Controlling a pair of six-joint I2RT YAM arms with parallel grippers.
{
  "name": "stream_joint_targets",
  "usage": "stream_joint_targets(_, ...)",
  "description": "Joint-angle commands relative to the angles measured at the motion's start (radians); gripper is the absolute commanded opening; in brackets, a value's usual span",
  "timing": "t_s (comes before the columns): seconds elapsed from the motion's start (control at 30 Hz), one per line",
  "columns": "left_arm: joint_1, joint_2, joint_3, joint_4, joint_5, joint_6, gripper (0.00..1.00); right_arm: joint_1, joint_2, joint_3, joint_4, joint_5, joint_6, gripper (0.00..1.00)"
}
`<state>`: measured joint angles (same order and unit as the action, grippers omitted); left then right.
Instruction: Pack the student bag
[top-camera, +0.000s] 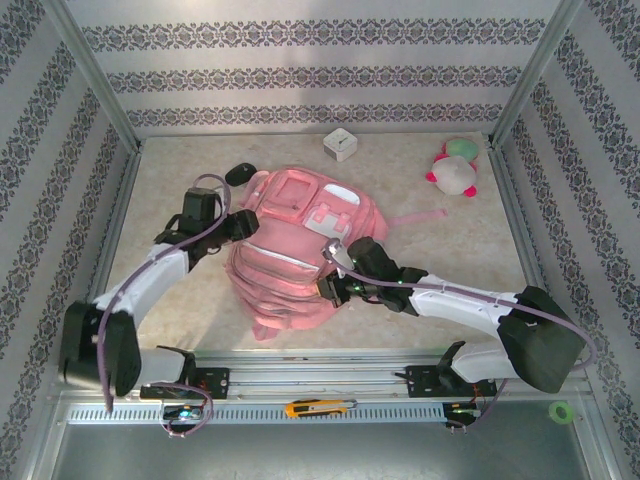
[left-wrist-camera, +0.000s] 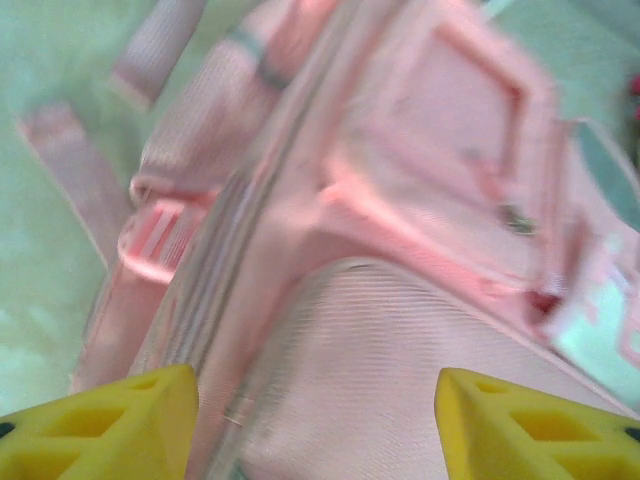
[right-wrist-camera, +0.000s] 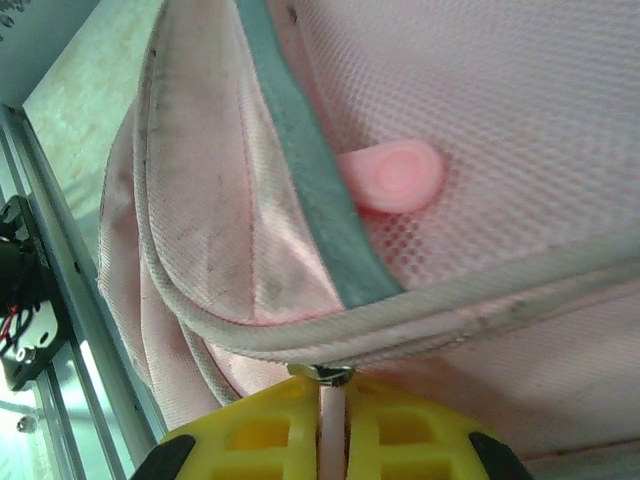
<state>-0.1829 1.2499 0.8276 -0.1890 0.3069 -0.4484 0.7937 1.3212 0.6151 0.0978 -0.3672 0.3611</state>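
Observation:
The large pink student bag (top-camera: 290, 262) lies flat in the middle of the table, front pockets up. At the bag's upper left edge, my left gripper (top-camera: 243, 226) stands open, its yellow fingers wide apart over the pink fabric (left-wrist-camera: 400, 340) with nothing between them (left-wrist-camera: 315, 425). My right gripper (top-camera: 328, 287) is at the bag's lower right side. Seen from the right wrist, it (right-wrist-camera: 330, 405) is shut on a pale pink zipper pull (right-wrist-camera: 330, 425), just below the metal slider (right-wrist-camera: 322, 374) on the grey-piped seam. A mesh pocket (right-wrist-camera: 480, 110) lies above.
A white cube (top-camera: 340, 144) and a small black object (top-camera: 239, 173) sit beyond the bag. A pink-and-white plush toy (top-camera: 455, 170) lies at the back right. An orange utility knife (top-camera: 315, 407) and a green ring (top-camera: 561, 411) rest on the near rail.

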Motion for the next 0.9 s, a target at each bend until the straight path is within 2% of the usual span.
stream_joint_targets(0.0, -0.019, -0.168, -0.005, -0.076, 0.037, 0.412, 0.63, -0.029, -0.022, -0.014, 0.049, -0.030, -0.008, 0.00)
stream_joint_targets(0.1, -0.056, -0.298, -0.056, -0.128, 0.139, 0.749, 0.64, -0.045, -0.027, -0.015, 0.049, -0.059, -0.019, 0.00)
stream_joint_targets(0.2, -0.135, -0.364, -0.059, -0.275, 0.256, 1.089, 0.67, -0.056, -0.032, -0.015, 0.054, -0.068, -0.021, 0.00)
stream_joint_targets(0.23, -0.174, -0.363, -0.059, -0.320, 0.261, 1.192, 0.67, -0.058, -0.034, -0.015, 0.056, -0.069, -0.022, 0.00)
stream_joint_targets(0.3, -0.278, -0.344, -0.074, -0.327, 0.183, 1.325, 0.67, -0.061, -0.034, -0.013, 0.056, -0.073, -0.022, 0.00)
stream_joint_targets(0.4, -0.380, -0.265, -0.092, -0.237, 0.119, 1.374, 0.69, -0.063, -0.030, -0.011, 0.056, -0.075, -0.022, 0.00)
stream_joint_targets(0.6, -0.487, -0.069, -0.066, -0.026, 0.103, 1.316, 0.67, -0.065, -0.030, -0.015, 0.059, -0.079, -0.014, 0.00)
stream_joint_targets(0.7, -0.539, 0.025, -0.041, 0.024, 0.013, 1.320, 0.64, -0.068, -0.037, -0.015, 0.060, -0.085, -0.011, 0.00)
stream_joint_targets(0.77, -0.550, 0.057, -0.036, 0.054, -0.034, 1.310, 0.52, -0.071, -0.043, -0.017, 0.059, -0.089, -0.011, 0.00)
stream_joint_targets(0.83, -0.550, 0.057, -0.044, 0.077, -0.058, 1.290, 0.27, -0.090, -0.054, -0.026, 0.057, -0.095, 0.000, 0.00)
stream_joint_targets(0.87, -0.550, 0.044, -0.054, 0.079, -0.063, 1.294, 0.18, -0.113, -0.061, -0.036, 0.060, -0.102, 0.014, 0.00)
